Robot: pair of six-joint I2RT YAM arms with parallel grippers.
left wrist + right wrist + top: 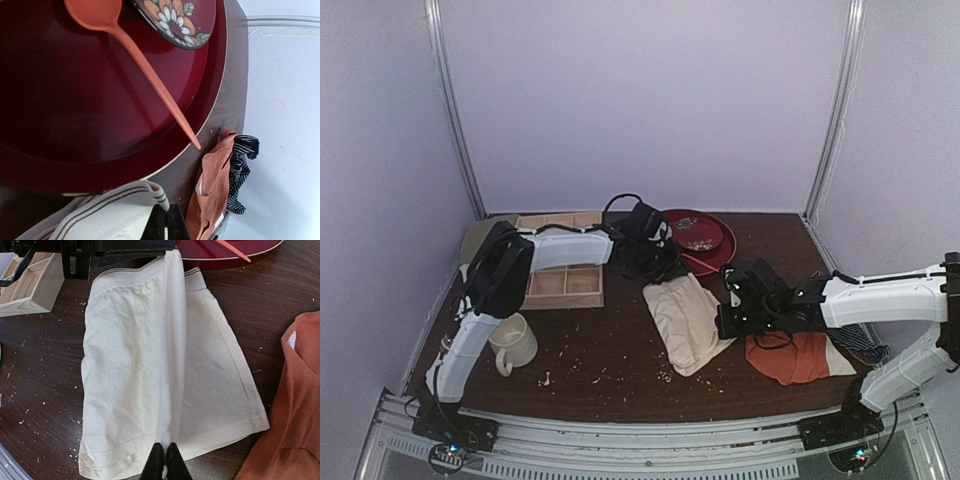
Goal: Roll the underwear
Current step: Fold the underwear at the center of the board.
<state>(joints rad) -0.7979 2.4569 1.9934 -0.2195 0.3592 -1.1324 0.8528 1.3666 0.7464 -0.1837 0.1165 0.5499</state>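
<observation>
The table (610, 370) was dark brown wood with pale walls round it and little crumbs all over it. The underwear (685, 320) lay flat in the middle of the table. Its stripy waistband was at the far end, just beside the red tray (705, 235). Its leg ends pointed to the near side, close to the orange-red garment (795, 358).

The left gripper (167, 225) was pinched tight on the waistband. The right gripper (165, 462) was pinched tight on the hem at the other end. A raised fold of cloth ran down the middle of the underwear, from one claw to the other.

The underwear looked soft, thin and very light. It could not break, but it would flop and sag wherever nothing held it up. Thin cloth like this might slip out of a weak pinch, or bunch up instead of rolling neatly. The waistband looked thicker and firmer, so it was probably the best place to hold. The stitched hem looked like a good second spot. Keeping the cloth pulled flat would likely help the roll stay tidy. The tray was very near the waistband, so that end had little room.
</observation>
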